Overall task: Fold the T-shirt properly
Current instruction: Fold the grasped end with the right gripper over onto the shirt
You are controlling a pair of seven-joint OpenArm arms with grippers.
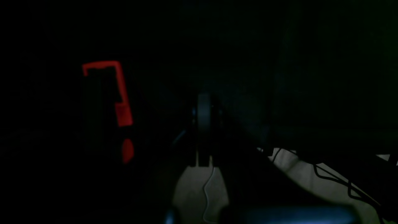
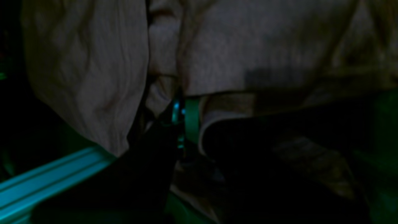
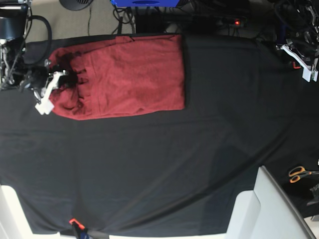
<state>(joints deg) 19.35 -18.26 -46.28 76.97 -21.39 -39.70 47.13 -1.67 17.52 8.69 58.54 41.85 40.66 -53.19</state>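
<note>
Red T-shirt point(image 3: 124, 74) lying partly folded, upper left of the black surface point(image 3: 164, 164). Right fingers point(image 3: 59, 82) pinched closed on its bunched left edge; left fingers point(image 3: 299, 59) closed, empty, upper right. Probably next: carrying that edge rightward, flat and even.

shirt point(image 3: 124, 74): brick-red, partly folded into a rough rectangle
place: far left of the black cover
left end: bunched, wrinkled
</note>
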